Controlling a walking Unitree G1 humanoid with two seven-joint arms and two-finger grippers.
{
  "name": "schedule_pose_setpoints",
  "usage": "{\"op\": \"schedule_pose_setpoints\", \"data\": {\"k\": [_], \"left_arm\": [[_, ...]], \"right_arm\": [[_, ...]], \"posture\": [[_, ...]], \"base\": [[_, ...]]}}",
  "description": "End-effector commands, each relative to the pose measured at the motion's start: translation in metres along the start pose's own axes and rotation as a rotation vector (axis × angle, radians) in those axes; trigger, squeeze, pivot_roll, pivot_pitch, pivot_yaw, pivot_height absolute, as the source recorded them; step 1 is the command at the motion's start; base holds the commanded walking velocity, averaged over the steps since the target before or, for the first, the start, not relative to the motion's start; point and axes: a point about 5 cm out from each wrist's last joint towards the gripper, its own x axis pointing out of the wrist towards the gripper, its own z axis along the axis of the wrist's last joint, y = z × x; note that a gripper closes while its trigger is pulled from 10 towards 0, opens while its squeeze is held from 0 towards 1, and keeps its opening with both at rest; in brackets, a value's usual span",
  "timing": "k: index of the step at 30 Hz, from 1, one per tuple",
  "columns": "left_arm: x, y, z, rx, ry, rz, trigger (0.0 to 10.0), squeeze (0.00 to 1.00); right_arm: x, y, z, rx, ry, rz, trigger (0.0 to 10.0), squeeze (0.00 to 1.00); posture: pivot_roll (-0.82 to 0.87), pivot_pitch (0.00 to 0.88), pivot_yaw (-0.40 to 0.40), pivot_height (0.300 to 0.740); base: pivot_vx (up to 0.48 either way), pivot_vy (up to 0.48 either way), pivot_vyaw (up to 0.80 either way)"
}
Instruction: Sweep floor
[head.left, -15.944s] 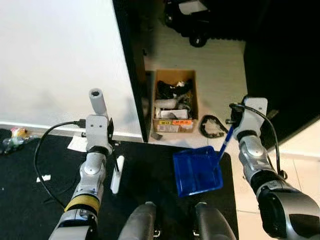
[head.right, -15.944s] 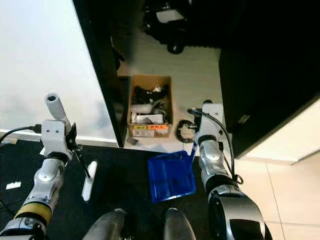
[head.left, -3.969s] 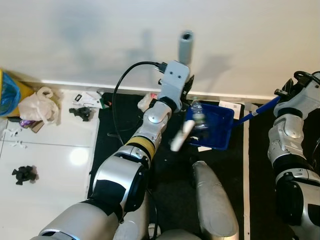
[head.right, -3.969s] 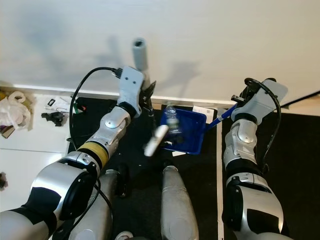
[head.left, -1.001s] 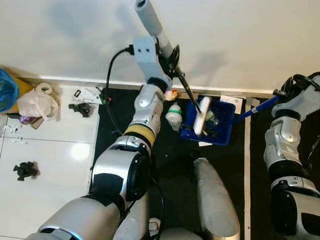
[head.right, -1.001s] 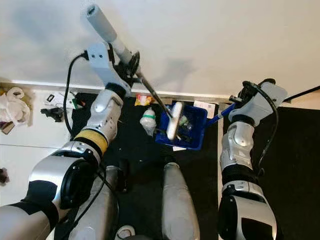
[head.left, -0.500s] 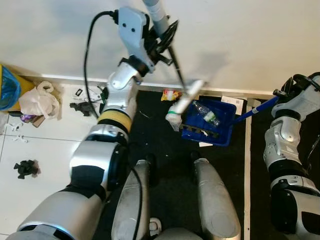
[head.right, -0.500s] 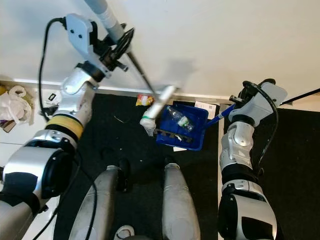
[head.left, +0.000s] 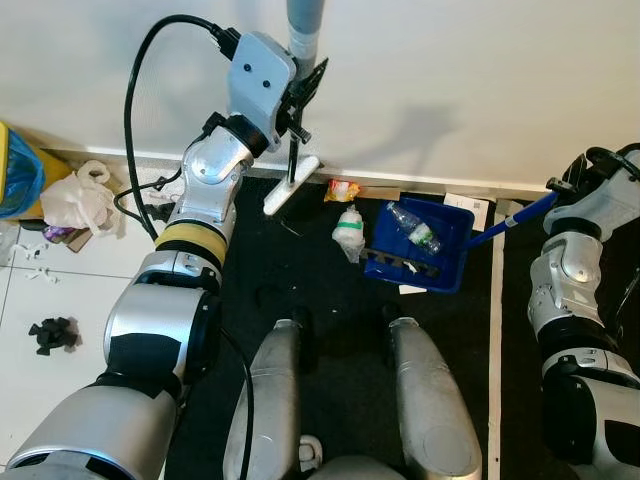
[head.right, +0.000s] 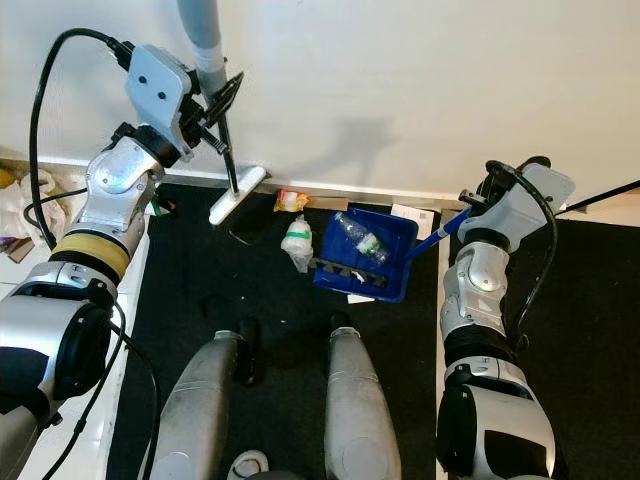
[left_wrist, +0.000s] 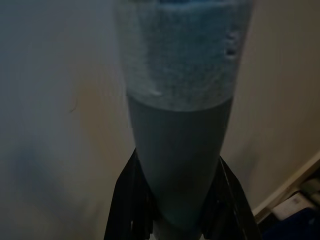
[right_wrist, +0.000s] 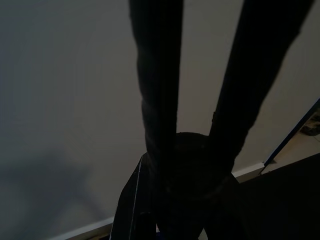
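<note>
My left gripper is raised by the wall, shut on the broom's grey foam handle. The thin black shaft runs down to the white broom head, which rests on the black mat near the baseboard. My right gripper is shut on the blue dustpan's handle. The dustpan lies on the mat with a clear plastic bottle inside. A crushed white-and-green bottle and an orange wrapper lie on the mat between broom head and dustpan.
A white wall and baseboard close the far side. White tile floor at left holds a plastic bag, a blue sack and small black bits. A paper slip lies behind the dustpan. My legs stand on the mat.
The broom head has swung left, away from the dustpan's mouth to the mat's back edge, with the handle now near upright. The dustpan and right arm have stayed still.
</note>
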Motion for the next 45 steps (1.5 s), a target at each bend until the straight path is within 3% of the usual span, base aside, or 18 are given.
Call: {"op": "schedule_pose_setpoints", "data": {"k": [1,5,12,15,21,22,23,24,25,27,28,29,30,32,34,39,41,45], "left_arm": [[-0.012,-0.003,-0.011,0.051,0.033,0.018,10.0,0.0],[-0.023,-0.02,-0.036,0.064,0.149,0.096,10.0,0.0],[-0.032,-0.04,-0.053,0.119,0.243,0.104,10.0,0.0],[-0.03,-0.058,-0.056,0.046,0.249,0.123,10.0,0.0],[-0.025,-0.069,-0.054,-0.013,0.243,0.141,10.0,0.0],[-0.017,-0.078,-0.051,-0.072,0.235,0.173,10.0,0.0],[-0.017,-0.078,-0.051,-0.072,0.235,0.173,10.0,0.0],[-0.009,-0.087,-0.046,-0.141,0.229,0.206,10.0,0.0],[-0.009,-0.087,-0.046,-0.141,0.229,0.206,10.0,0.0],[0.007,-0.104,-0.037,-0.296,0.228,0.268,10.0,0.0],[0.007,-0.104,-0.037,-0.296,0.228,0.268,10.0,0.0],[0.013,-0.111,-0.032,-0.366,0.223,0.288,10.0,0.0],[0.022,-0.121,-0.025,-0.488,0.215,0.319,10.0,0.0],[0.022,-0.121,-0.025,-0.488,0.215,0.319,10.0,0.0],[0.038,-0.131,-0.008,-0.623,0.166,0.339,10.0,0.0],[0.06,-0.134,0.022,-0.753,0.063,0.347,10.0,0.0],[0.07,-0.127,0.036,-0.796,0.009,0.343,10.0,0.0],[0.072,-0.124,0.038,-0.808,0.0,0.344,10.0,0.0]], "right_arm": [[-0.014,-0.003,-0.022,0.002,0.098,0.001,10.0,0.0],[-0.016,-0.001,-0.023,-0.001,0.097,0.01,10.0,0.0],[-0.02,0.001,-0.023,0.0,0.089,0.018,10.0,0.0],[-0.024,0.003,-0.024,0.002,0.081,0.024,10.0,0.0],[-0.027,0.004,-0.024,0.001,0.078,0.029,10.0,0.0],[-0.029,0.004,-0.024,-0.002,0.077,0.03,10.0,0.0],[-0.029,0.004,-0.024,-0.002,0.077,0.03,10.0,0.0],[-0.031,0.004,-0.025,-0.003,0.076,0.03,10.0,0.0],[-0.031,0.004,-0.025,-0.003,0.076,0.03,10.0,0.0],[-0.033,0.002,-0.024,-0.008,0.072,0.024,10.0,0.0],[-0.033,0.002,-0.024,-0.008,0.072,0.024,10.0,0.0],[-0.034,0.0,-0.024,-0.011,0.07,0.017,10.0,0.0],[-0.035,-0.003,-0.024,-0.015,0.07,0.009,10.0,0.0],[-0.035,-0.003,-0.024,-0.015,0.07,0.009,10.0,0.0],[-0.036,-0.007,-0.025,-0.017,0.073,0.0,10.0,0.0],[-0.037,-0.008,-0.026,-0.013,0.08,-0.012,10.0,0.0],[-0.036,-0.006,-0.027,-0.006,0.084,-0.016,10.0,0.0],[-0.035,-0.005,-0.026,-0.004,0.085,-0.017,10.0,0.0]], "posture": [[-0.1,0.427,0.037,0.74],[-0.12,0.454,0.033,0.74],[-0.15,0.476,0.04,0.74],[-0.16,0.495,0.044,0.74],[-0.19,0.504,0.044,0.74],[-0.2,0.513,0.05,0.74],[-0.2,0.513,0.05,0.74],[-0.21,0.515,0.055,0.74],[-0.21,0.515,0.055,0.74],[-0.22,0.515,0.064,0.74],[-0.22,0.515,0.064,0.74],[-0.22,0.517,0.068,0.74],[-0.21,0.517,0.071,0.74],[-0.21,0.517,0.071,0.74],[-0.21,0.511,0.076,0.74],[-0.19,0.496,0.085,0.74],[-0.17,0.482,0.089,0.74],[-0.17,0.48,0.09,0.74]], "base": [[0.0,0.0,0.0],[0.0,0.0,0.0],[0.0,0.0,0.0],[0.0,0.0,0.0],[0.0,0.0,0.0],[0.0,0.0,0.0],[0.0,0.0,0.0],[0.0,0.0,0.0],[0.0,0.0,0.0],[0.0,0.0,0.0],[0.0,0.0,0.0],[0.0,0.0,0.0],[0.0,0.0,0.0],[0.0,0.0,0.0],[0.0,0.0,0.0],[0.0,0.0,0.0],[0.0,0.0,0.0],[0.0,0.0,0.0]]}}
